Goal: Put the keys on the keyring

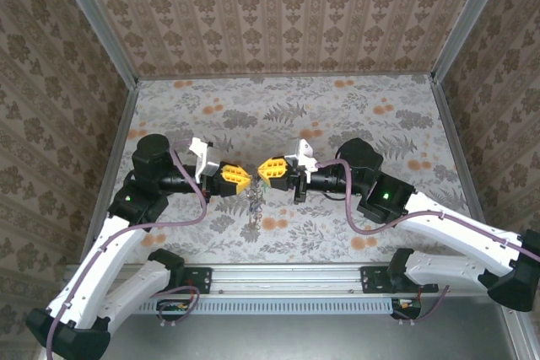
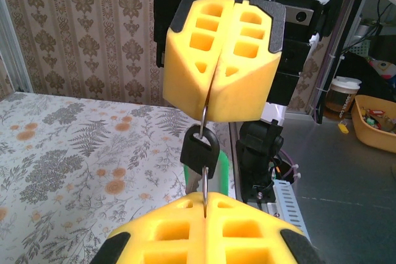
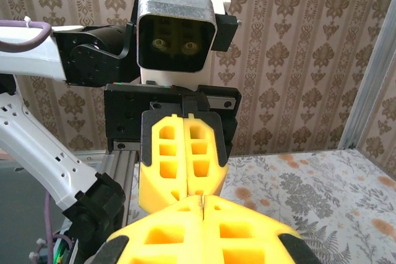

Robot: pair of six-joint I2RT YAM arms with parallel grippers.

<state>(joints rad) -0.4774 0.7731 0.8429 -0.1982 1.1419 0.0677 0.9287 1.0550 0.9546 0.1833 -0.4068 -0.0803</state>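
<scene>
Seen from above, the keys (image 1: pixel 256 201) hanging between my pincers are a tiny blur I cannot count. At my left wrist, the keyring (image 2: pixel 204 114) is just a short wire, both ends swallowed by my left pincer (image 2: pixel 205 205) and right pincer (image 2: pixel 211 94). A green key (image 2: pixel 221 166) hides mostly behind the black key (image 2: pixel 200 150).

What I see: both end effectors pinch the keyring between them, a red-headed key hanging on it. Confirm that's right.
Wrong on colour: the left wrist view shows the key has a black head, not red. The left end effector and right end effector do pinch the keyring between them.
</scene>
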